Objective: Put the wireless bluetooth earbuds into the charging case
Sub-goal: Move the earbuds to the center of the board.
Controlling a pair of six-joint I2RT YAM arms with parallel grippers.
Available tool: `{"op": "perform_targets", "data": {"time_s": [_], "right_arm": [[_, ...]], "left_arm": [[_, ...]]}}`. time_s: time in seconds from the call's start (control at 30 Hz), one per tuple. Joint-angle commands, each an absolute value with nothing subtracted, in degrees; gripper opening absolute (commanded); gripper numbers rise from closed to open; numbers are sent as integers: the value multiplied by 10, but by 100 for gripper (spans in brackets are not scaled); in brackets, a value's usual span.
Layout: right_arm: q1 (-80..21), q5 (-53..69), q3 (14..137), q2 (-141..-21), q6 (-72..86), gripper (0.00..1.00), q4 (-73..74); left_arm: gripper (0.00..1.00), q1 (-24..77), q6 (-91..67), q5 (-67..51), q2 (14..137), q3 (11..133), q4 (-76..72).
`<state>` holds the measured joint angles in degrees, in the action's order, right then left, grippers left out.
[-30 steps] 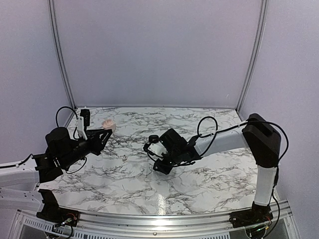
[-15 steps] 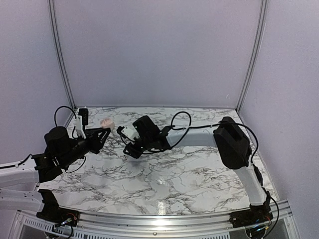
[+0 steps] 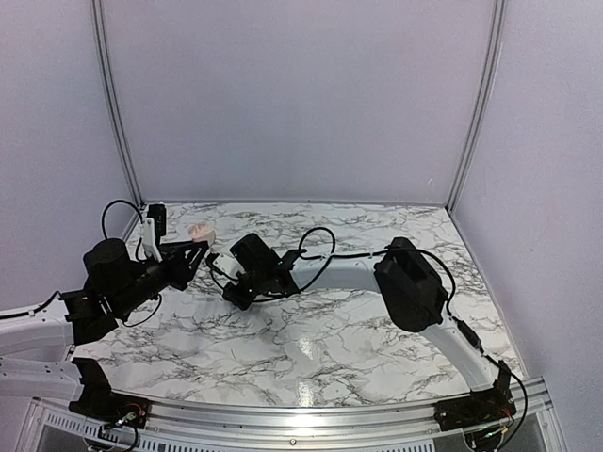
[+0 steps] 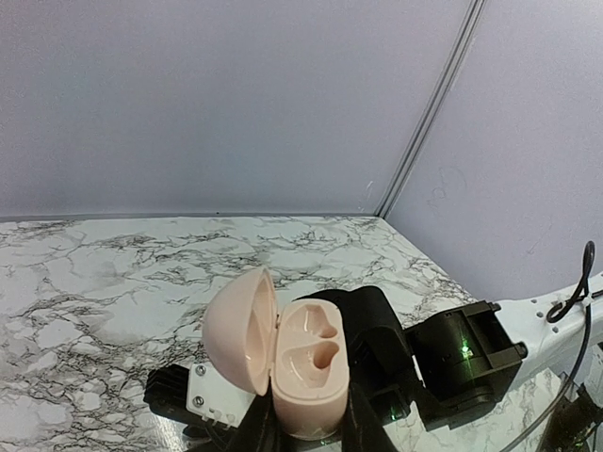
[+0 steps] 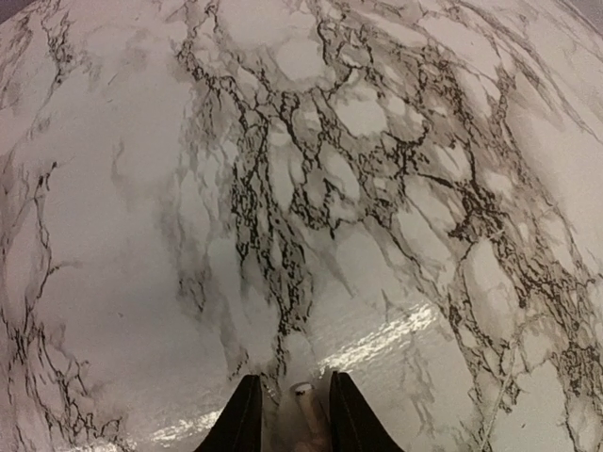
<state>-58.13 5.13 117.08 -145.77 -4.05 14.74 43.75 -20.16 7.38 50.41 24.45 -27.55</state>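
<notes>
Over the far left part of the glossy white marble-patterned table top point(image 3: 377, 330), veined in dark grey and catching a bright glare near its middle, the left gripper point(image 4: 311, 426) is clamped on the small pale pink, pebble-shaped hinged charging case point(image 4: 306, 372). It holds the case clear of the surface. The lid point(image 4: 240, 330) stands swung open to the left, and two hollow wells show inside.

The right arm stretches across the table from the right. Its black right gripper point(image 5: 294, 414) is down at the table top, well below the case, on its right and nearer side. Its fingers stand close together around a small, pale, blurred thing point(image 5: 301, 419); whether they grip it I cannot tell.

Plain lilac-grey walls point(image 3: 301, 94) close the scene on three sides, with slim metal posts point(image 3: 476, 104) at the far corners. A metal rail point(image 3: 311, 419) runs along the near edge.
</notes>
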Motion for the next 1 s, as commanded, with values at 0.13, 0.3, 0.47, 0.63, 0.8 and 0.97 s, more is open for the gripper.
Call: {"op": "perform_targets", "data": {"time_s": [0.13, 0.3, 0.47, 0.63, 0.8, 0.97], "right_arm": [[-587, 7, 1141, -1438, -68, 21, 170], [-587, 7, 1072, -1402, -69, 17, 158], [-587, 12, 983, -1352, -65, 16, 146], [-586, 10, 886, -1285, -64, 15, 138], [-583, 10, 805, -1223, -61, 14, 141], [-576, 23, 734, -1169, -58, 14, 152]], "left_arm": [[0, 431, -196, 62, 503, 255, -283], [0, 431, -197, 62, 503, 255, -283], [0, 431, -198, 59, 506, 255, -283], [0, 431, -202, 52, 512, 257, -283], [0, 431, -202, 51, 518, 254, -286], [0, 431, -202, 45, 524, 254, -287]]}}
